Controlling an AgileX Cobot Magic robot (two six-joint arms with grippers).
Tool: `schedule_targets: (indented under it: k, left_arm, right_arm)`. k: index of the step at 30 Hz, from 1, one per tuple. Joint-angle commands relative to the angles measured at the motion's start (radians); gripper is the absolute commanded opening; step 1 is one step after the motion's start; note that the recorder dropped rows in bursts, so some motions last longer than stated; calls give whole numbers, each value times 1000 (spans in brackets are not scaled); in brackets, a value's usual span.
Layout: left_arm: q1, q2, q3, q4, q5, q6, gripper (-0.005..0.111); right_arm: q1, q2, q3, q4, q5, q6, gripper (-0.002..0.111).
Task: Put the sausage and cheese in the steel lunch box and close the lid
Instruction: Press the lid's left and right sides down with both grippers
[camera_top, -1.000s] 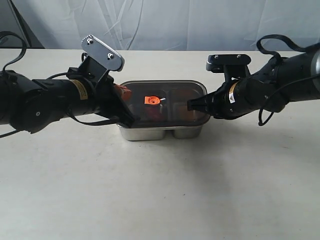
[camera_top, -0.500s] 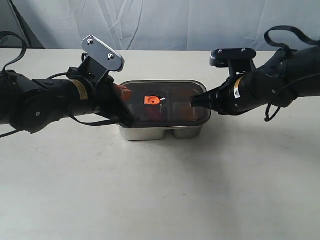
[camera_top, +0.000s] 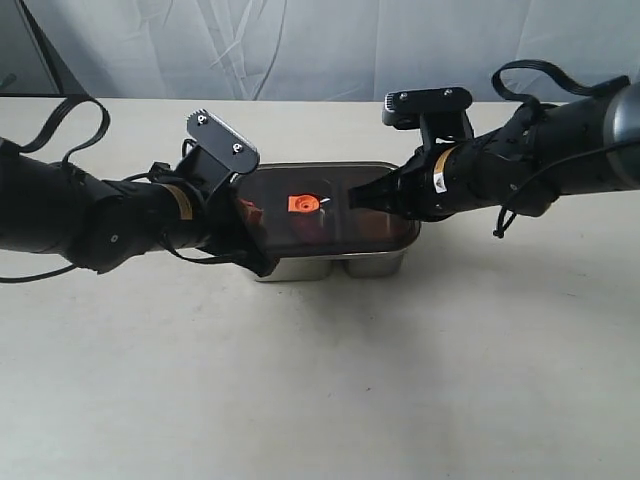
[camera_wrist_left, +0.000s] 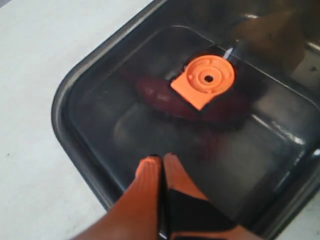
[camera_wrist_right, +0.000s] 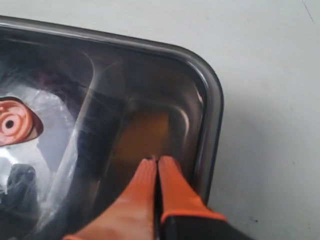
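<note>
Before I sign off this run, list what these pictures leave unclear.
- Cheese: right wrist view, only a brownish blur through the dark lid.
- Sausage: left wrist view, dimmed by lid, partly under the orange tab.
- Box, one end: exterior view, hidden behind left pincer.

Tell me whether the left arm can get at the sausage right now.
Probably not. The sausage lies inside the steel lunch box under the lid, which seems to cover the whole box. The left gripper is shut, its tips over the lid, so the lid would have to come off first.
</note>
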Motion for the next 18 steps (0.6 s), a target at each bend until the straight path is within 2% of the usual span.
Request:
schedule_targets:
  k: [1, 13, 18]
  left_arm:
    - [8, 72, 6, -12, 57, 0, 0]
    - [8, 90, 6, -12, 59, 0, 0]
    - [8, 61, 4, -5, 38, 5, 0]
  right_arm:
    - [0, 58, -3, -19, 48, -8, -1]
    - [0, 131, -3, -17, 52, -1, -1]
    - [0, 90, -3, -14, 17, 3, -1]
